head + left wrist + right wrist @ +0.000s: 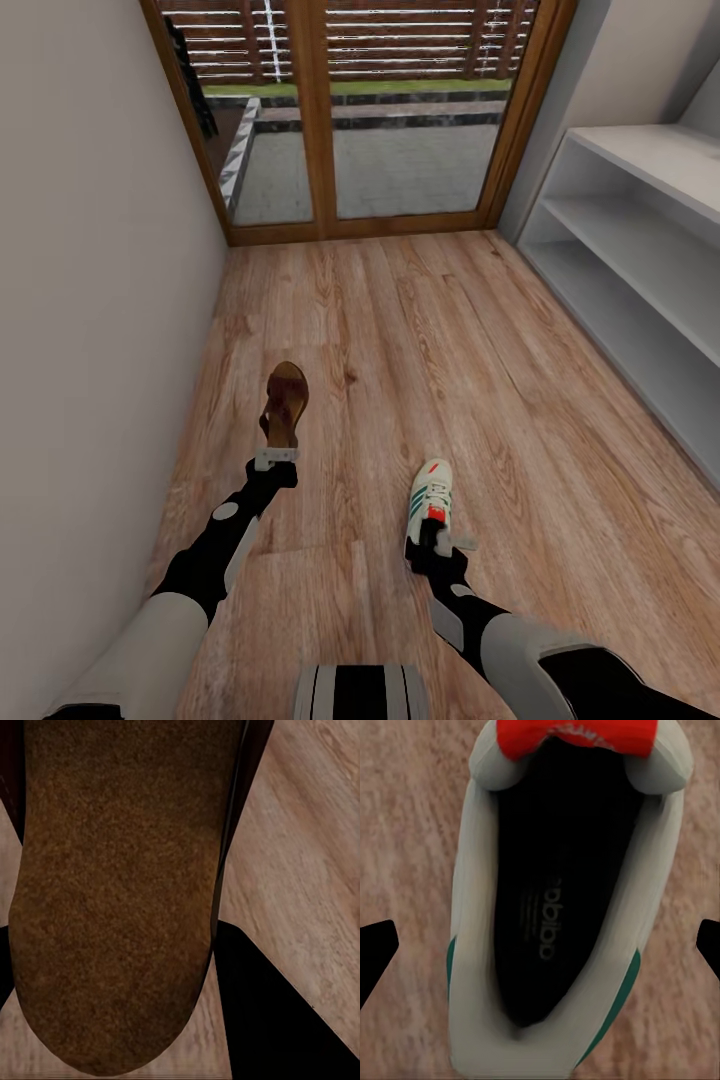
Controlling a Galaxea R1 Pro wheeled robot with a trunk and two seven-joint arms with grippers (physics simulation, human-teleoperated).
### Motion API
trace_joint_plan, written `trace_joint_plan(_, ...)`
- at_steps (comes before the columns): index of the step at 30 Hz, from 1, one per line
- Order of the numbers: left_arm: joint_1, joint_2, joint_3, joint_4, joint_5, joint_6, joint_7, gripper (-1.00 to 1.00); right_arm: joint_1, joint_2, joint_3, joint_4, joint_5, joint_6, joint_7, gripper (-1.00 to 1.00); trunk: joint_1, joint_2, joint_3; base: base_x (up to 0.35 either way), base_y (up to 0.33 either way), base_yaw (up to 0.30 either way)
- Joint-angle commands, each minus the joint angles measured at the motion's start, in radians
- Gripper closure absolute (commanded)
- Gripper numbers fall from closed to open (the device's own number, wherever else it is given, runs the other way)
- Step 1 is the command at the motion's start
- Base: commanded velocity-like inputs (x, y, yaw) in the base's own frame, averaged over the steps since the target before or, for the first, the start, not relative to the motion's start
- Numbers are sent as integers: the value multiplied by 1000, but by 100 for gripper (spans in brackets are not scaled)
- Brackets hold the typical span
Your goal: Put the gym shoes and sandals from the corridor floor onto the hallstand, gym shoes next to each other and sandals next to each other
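Here the left end effector is closed on the heel end of a dark brown sandal, which sticks out forward from it above the corridor floor; in the left wrist view the sandal's grainy brown face lies right along the fingers, with planks showing beside it. The right end effector is open around the heel of a white gym shoe with green stripes and an orange-red tongue patch. In the right wrist view the shoe's dark opening sits between two black fingertips that stand apart from its sides, so the heel is not yet pinched; the shoe still stands on the floor.

Outward from the arms, the hallstand runs along the right wall, its pale shelves open toward the corridor, well apart from both shoes. A glazed wooden door closes the far end, and a plain wall stands close by the left arm.

Judging from this, only the sandal is held and both items still have to be brought to the rack. The risks lie in the grip: the sandal is held by one end, so a quick turn toward the shelves could swing it loose. The left arm, near the wall, could also knock the sandal against it.
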Motion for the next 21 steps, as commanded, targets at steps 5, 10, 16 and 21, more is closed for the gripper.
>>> trace_joint_plan(5, -1, 0, 2, 0, -3, -3, -5, 100, -1, 0, 9, 3, -8, -6, -2, -100, 1, -1, -12, 0, 0, 0)
trace_joint_plan(10, -1, 0, 2, 0, -3, -3, -5, 100, -1, 0, 8, 3, -8, -6, -2, -100, 1, -1, -12, 0, 0, 0)
trace_joint_plan(16, -1, 0, 2, 1, -3, -3, -5, 100, -1, 0, 8, 3, -8, -6, -2, -100, 2, -2, -20, 0, 0, 0)
trace_joint_plan(21, -1, 0, 2, 1, -3, -3, -5, 100, -1, 0, 8, 3, -8, -6, -2, -100, 2, -2, -20, 0, 0, 0)
